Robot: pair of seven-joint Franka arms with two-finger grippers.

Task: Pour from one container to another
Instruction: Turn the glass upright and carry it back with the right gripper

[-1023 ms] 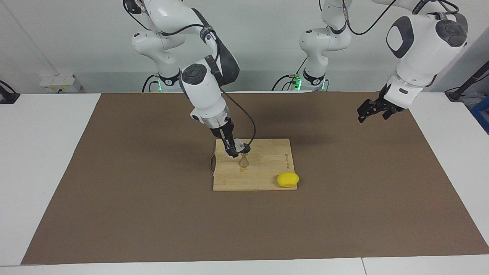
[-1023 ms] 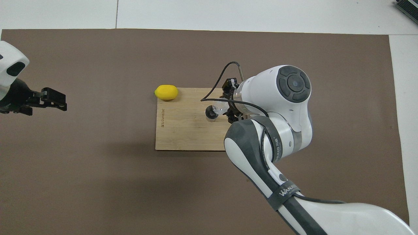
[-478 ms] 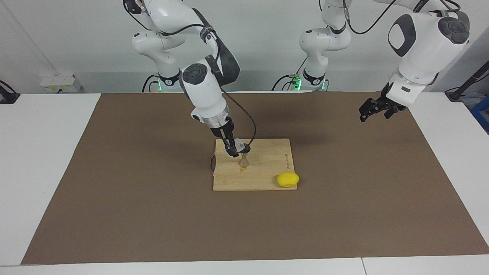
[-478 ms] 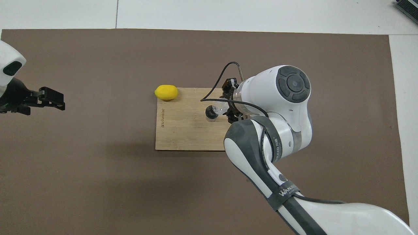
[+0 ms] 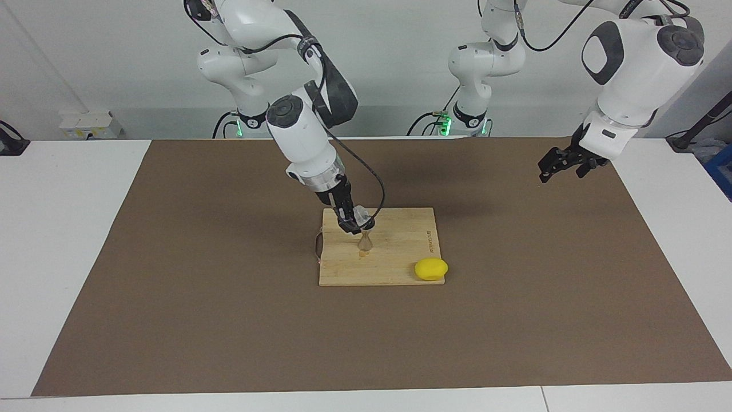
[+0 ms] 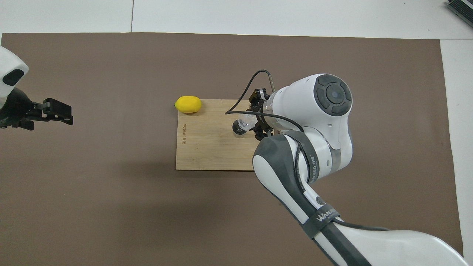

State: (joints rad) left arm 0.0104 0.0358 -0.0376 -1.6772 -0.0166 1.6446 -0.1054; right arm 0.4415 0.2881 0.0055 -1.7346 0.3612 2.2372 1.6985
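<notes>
Two arms are mine, and only the right one is working. Largest first: the brown mat (image 5: pixel 171 286) covers most of the table, and on it, near the middle, lies the wooden cutting board (image 5: pixel 400 269). A lemon (image 5: pixel 431 269) sits at the board's corner toward my left arm's end, on the edge farther from me, partly overhanging onto the mat.

My left gripper (image 5: pixel 552 170) hangs in the air over the mat at its own end of the table, well apart from the board; its fingers are spread and hold nothing. That arm waits.

My right gripper (image 5: pixel 350 223) is over the board, its fingers pressed onto the glass cup (image 5: pixel 360 217), which it holds tilted with the mouth leaning down toward the jigger (image 5: pixel 364 243). The jigger stands upright on the board directly under the cup's lip; in the overhead view its dark open top (image 6: pixel 238 128) shows just beside the cup (image 6: pixel 245 122).

As I judge it, the pick-up and the carry are done and I am in the pour itself. I cannot see any stream or how much, if anything, is in either vessel, so I cannot say whether the pour is finished. A small orange-brown mark on the board beside the jigger's foot may be a drip. What remains: finish tipping, right the cup, set it down on the board and let go.
</notes>
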